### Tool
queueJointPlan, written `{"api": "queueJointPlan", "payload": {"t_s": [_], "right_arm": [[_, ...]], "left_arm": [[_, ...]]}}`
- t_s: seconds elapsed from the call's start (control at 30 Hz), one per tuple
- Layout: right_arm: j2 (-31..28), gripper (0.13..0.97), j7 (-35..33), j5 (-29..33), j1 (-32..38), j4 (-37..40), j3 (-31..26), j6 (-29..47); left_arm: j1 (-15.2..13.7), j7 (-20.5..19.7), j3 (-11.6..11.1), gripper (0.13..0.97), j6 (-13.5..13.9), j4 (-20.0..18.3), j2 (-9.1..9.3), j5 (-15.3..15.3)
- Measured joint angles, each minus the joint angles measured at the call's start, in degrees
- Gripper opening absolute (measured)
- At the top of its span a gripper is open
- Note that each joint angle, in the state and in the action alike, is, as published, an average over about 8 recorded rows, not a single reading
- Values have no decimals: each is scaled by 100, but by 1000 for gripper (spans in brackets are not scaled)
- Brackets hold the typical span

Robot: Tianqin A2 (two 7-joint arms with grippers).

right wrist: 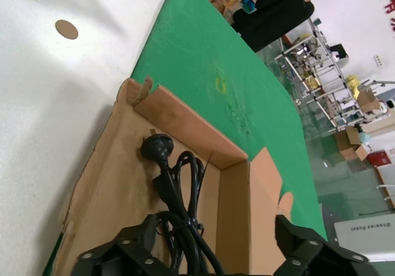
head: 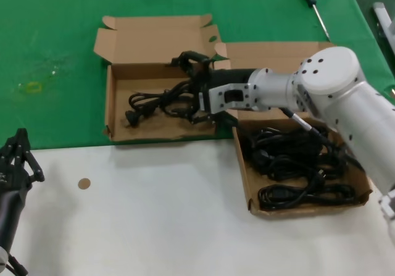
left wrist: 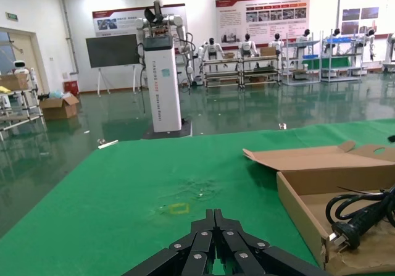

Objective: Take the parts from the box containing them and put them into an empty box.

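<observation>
The right claw [head: 199, 94] hangs low inside the smaller shallow box [head: 117, 106], its fingers spread apart over a power cord [head: 157, 103] that lies on the box floor, released rather than gripped. The right wrist view shows the cord's moulded plug [right wrist: 157, 147] lying free near the box's front corner, cable trailing back beneath the spread fingers. The risk from here, as a judgement: a loop of cable may snag a finger as the arm lifts away, dragging the cord back over the low, ragged front rim, or tugging the light cardboard across the bench [head: 160, 214].

The larger mailer box [head: 245, 177], at the robot's right, holds several more black cords [head: 296, 165] in loose tangled bundles; their loops overlap, so one pick could lift two. A screwdriver [head: 311, 4] lies apart on the green mat [head: 49, 54]. The left claw [head: 15, 158] waits at the near left bench edge, fingers drawn together.
</observation>
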State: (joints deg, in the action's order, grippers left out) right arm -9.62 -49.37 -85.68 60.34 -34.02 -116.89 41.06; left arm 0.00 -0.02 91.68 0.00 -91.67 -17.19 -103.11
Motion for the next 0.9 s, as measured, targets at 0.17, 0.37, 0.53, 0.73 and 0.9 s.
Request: {"api": "queueJointPlan", "payload": {"t_s": [0.17, 0.37, 0.53, 0.73, 0.9], "right_arm": [[-276, 708, 379, 101, -232, -671, -63, 32], [-635, 753, 792, 132, -581, -1575, -62, 63], [-790, 844, 939, 114, -741, -1967, -37, 67], [-807, 909, 963, 107, -774, -2019, -28, 57], [-806, 955, 1066, 59, -911, -2117, 38, -51]], "left_arm": [[0, 0, 0, 152, 0, 0, 0, 0], [0, 0, 0, 152, 0, 0, 0, 0], [0, 0, 0, 154, 0, 0, 0, 0], [0, 0, 0, 158, 0, 0, 0, 0], [0, 0, 0, 200, 0, 0, 0, 0]]}}
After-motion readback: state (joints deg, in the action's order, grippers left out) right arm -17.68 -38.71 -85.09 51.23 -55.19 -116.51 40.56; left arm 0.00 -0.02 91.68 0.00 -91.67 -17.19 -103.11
